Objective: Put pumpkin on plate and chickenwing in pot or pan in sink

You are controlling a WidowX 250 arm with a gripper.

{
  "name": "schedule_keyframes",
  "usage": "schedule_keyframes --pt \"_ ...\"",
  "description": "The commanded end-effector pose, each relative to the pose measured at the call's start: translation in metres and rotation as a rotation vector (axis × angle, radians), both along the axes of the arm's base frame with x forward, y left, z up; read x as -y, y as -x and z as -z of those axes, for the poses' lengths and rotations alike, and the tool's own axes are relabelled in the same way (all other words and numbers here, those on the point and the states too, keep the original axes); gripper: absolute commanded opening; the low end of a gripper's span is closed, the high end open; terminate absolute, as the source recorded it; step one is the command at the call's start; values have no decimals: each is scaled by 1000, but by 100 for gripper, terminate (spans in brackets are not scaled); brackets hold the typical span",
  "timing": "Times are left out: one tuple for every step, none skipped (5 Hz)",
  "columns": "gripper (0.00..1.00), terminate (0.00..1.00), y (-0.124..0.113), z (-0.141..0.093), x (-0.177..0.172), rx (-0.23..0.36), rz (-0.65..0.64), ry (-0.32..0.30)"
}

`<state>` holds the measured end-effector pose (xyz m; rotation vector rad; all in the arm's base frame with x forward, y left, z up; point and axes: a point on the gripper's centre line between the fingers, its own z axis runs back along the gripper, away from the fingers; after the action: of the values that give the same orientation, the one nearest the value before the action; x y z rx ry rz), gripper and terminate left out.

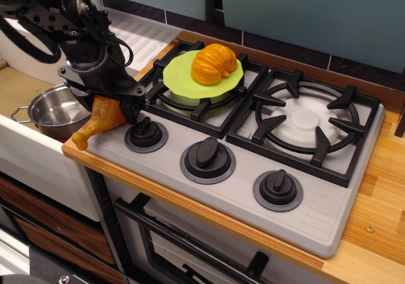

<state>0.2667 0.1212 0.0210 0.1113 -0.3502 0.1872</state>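
The orange ribbed pumpkin (214, 62) sits on the lime-green plate (179, 76), which rests on the left burner grate. My gripper (107, 105) is at the stove's left edge, its black fingers on either side of the bulbous end of the golden-brown chickenwing (96, 125). It is still wide open around it. The thin bone end points down-left over the wooden counter edge. The steel pot (54, 110) stands in the sink (25, 154) just left of the gripper; the arm hides its right rim.
A grey stove top carries three black knobs (207, 157) along its front and a bare right burner (310, 123). A white ribbed drainboard (142, 34) lies behind the arm. Wooden counter (380, 189) runs on the right.
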Motion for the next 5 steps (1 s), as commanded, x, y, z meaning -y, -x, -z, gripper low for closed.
schedule_keyframes --pt "0 0 -11 -37 4 -5 31 -17" --pt "0 0 -18 -65 -13 -13 95 -13" --pt "0 0 -34 -78 -36 -14 157 -4" --pt "0 0 -52 -75 -62 -8 196 3" --pt "0 0 -62 -62 -84 3 213 14"
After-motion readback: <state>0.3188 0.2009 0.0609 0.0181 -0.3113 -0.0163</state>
